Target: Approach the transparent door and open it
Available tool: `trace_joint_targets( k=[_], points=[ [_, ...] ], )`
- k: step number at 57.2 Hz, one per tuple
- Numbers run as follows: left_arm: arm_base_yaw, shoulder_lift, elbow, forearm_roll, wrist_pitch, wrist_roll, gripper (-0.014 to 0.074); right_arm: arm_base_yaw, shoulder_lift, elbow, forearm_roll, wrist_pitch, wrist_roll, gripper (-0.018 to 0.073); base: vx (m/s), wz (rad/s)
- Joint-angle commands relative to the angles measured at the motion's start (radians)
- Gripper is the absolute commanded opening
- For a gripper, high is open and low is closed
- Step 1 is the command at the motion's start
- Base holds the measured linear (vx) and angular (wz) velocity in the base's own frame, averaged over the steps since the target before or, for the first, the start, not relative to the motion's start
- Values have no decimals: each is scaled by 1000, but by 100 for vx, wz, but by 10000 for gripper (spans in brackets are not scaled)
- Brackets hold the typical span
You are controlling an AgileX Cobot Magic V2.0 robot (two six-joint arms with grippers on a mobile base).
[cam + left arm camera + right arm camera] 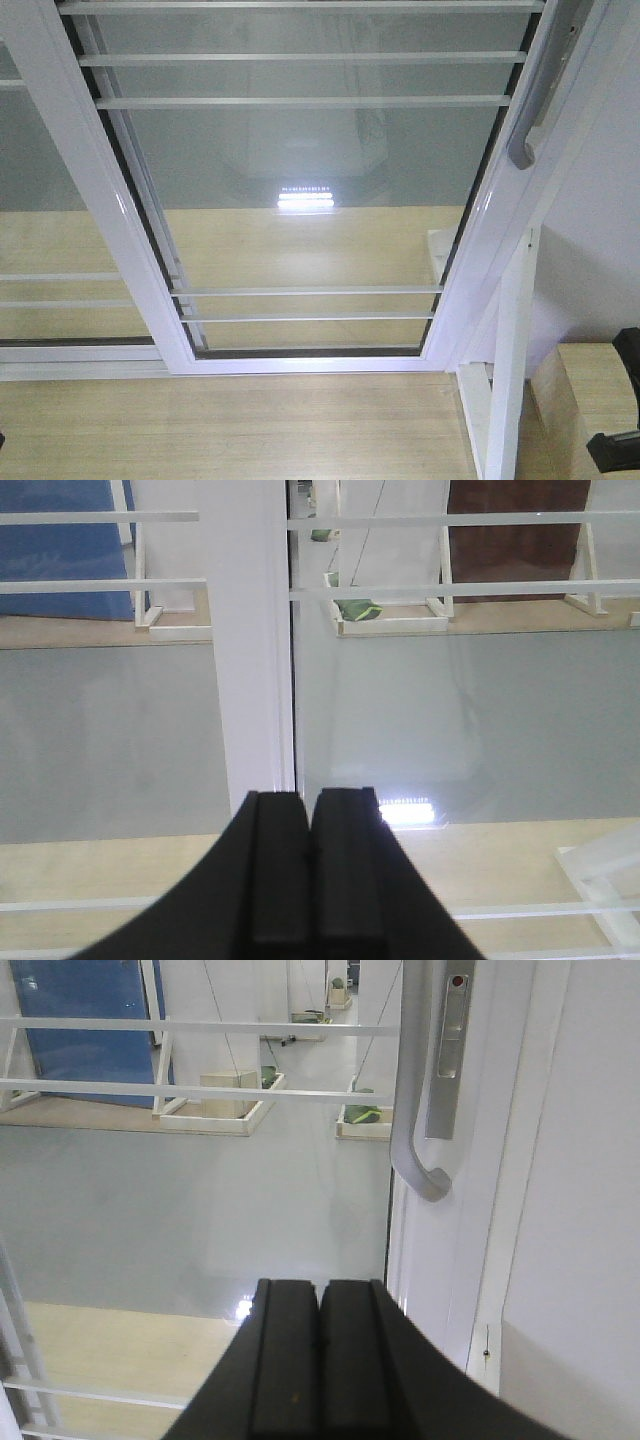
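Note:
The transparent door (300,180) fills the front view: a white-framed clear glass panel with thin horizontal white bars. Its curved pale-grey pull handle (540,100) sits on the right stile. In the right wrist view the handle (410,1110) and the lock plate (447,1050) stand above and right of my right gripper (320,1285), which is shut and empty, short of the handle. My left gripper (309,795) is shut and empty, facing the white frame post (250,640) between the two glass panels. A black part of my right arm (622,420) shows at the front view's right edge.
A second white-framed glass panel without a handle (50,220) stands at the left. A white wall (600,230) and a white post (510,350) border the door on the right. A pale wooden block (580,400) lies bottom right. Wood-look floor (230,430) runs before the door.

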Motion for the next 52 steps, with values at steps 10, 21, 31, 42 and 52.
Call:
trace_joint_targets(
  k=[10, 21, 31, 42, 52],
  points=[
    [1, 15, 7, -4, -78, -5, -6, 0, 23, 1, -5, -81, -1, -4, 0, 0],
    [1, 15, 7, -4, -78, -5, -6, 0, 23, 1, -5, -81, -1, -4, 0, 0],
    [1, 15, 7, -4, -78, -5, -6, 0, 23, 1, -5, -81, -1, -4, 0, 0],
    [1, 15, 7, -4, -123, -5, -6, 0, 23, 1, -5, -85, -1, -4, 0, 0],
    [1, 15, 7, -4, -299, -5, -6, 0, 23, 0, -5, -191, -1, -4, 0, 0]
  ],
)
